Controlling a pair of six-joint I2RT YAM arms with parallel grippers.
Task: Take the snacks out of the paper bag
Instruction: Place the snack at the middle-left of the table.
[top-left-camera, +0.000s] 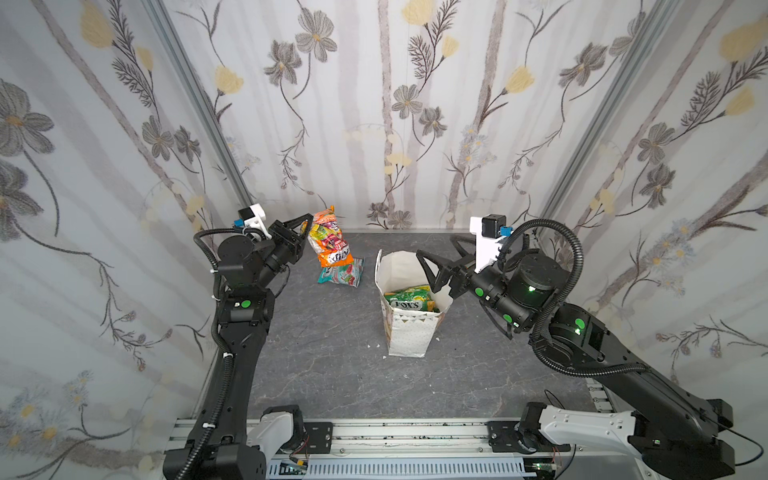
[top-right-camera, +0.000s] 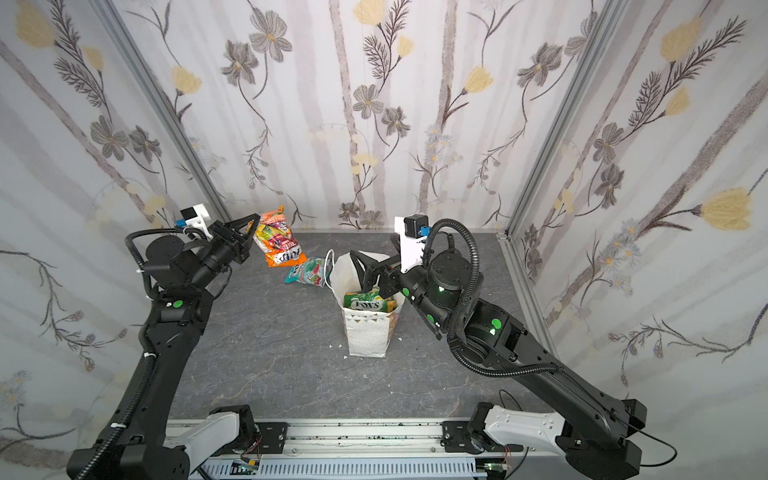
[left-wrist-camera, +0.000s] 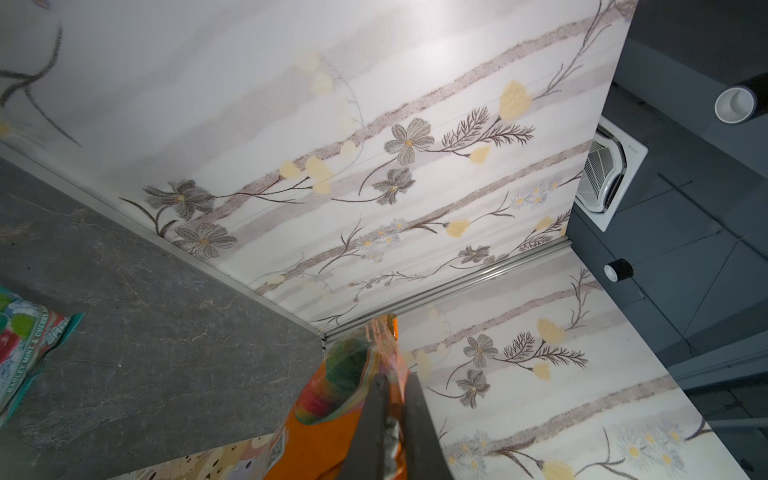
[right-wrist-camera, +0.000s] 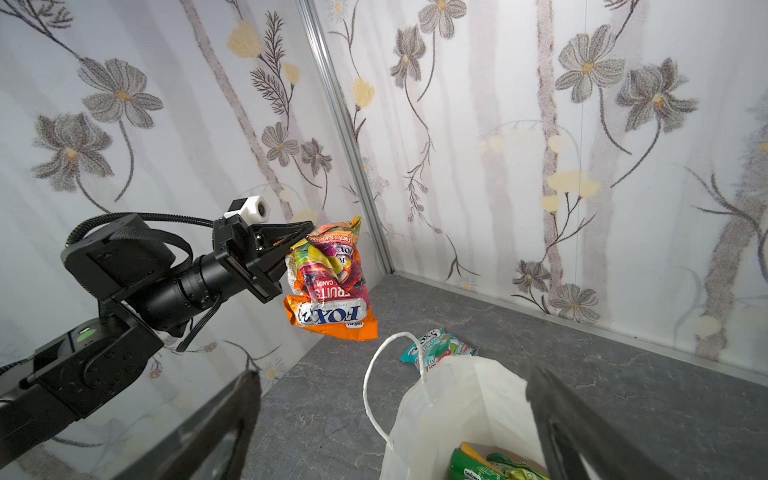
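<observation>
The paper bag (top-left-camera: 409, 336) stands upright and open on the surface (top-left-camera: 332, 374), directly under the right pincer (top-left-camera: 435, 246), whose jaws are spread wide and empty. Green packets (top-left-camera: 405, 301) lie inside the bag. The left pincer (right-wrist-camera: 309, 227) pinches the top edge of an orange candy packet (right-wrist-camera: 332, 286), which hangs clear of the surface. Below that packet a teal packet (top-left-camera: 340, 276) lies outside the bag.

The orange packet (right-wrist-camera: 332, 286) was crinkled, glossy plastic film that caught the light; the teal packet (top-left-camera: 341, 276) and the green packet (top-left-camera: 405, 296) showed the same shiny film. The paper bag (top-left-camera: 409, 336) was matt white paper, its handle (right-wrist-camera: 365, 387) twisted cord. The surface (top-left-camera: 332, 374) looked like matt grey stone with pale veins. The walls (top-left-camera: 374, 104) seemed smooth, flat printed panels. The front rail (top-left-camera: 415, 433) was bare brushed metal, the left tool (right-wrist-camera: 308, 229) matt black plastic.
</observation>
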